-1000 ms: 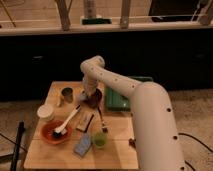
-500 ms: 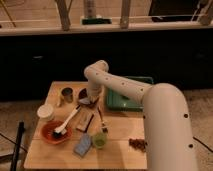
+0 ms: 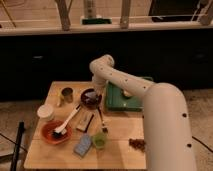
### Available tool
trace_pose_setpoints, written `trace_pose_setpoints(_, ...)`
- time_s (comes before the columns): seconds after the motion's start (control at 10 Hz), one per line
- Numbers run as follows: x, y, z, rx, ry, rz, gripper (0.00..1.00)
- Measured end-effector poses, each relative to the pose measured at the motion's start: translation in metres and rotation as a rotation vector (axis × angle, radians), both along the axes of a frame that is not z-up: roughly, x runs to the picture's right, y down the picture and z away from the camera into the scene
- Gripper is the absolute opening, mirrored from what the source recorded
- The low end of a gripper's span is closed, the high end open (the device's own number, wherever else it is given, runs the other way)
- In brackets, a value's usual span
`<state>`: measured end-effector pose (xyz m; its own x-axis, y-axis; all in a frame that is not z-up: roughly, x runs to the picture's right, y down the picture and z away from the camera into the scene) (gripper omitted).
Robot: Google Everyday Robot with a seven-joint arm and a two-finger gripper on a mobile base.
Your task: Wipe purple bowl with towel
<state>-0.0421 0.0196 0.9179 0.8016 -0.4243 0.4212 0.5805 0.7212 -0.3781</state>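
Since half a second ago, we see the white arm [image 3: 155, 115] has shifted its tip a little, staying over the purple bowl. It rises from 5 o'clock and bends down over the wooden table [image 3: 45, 155]. The green tray [image 3: 120, 102] lies at 2 o'clock from the table's middle, the orange-red bowl [image 3: 49, 136] at 8 o'clock. The purple bowl [image 3: 89, 103] sits at 12 o'clock, just beside the tray. The gripper [image 3: 95, 94] hangs right over that bowl; it is closed, but we cannot tell whether it is holding anything thin.
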Motion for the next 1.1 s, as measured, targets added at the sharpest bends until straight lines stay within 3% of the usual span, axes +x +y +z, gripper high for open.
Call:
trace_pose_setpoints(0.3, -0.036, -0.012, 0.009, 0.005, -0.034, -0.043, 0.0)
trace_pose_setpoints(0.6, -0.067, 0.007, 0.003, -0.018, -0.092, -0.112, 0.0)
trace_pose_setpoints(0.8, -0.066, 0.031, -0.016, -0.023, -0.11, -0.128, 0.0)
trace_pose_setpoints(1.1, -0.036, 0.053, -0.038, -0.031, -0.092, -0.145, 0.0)
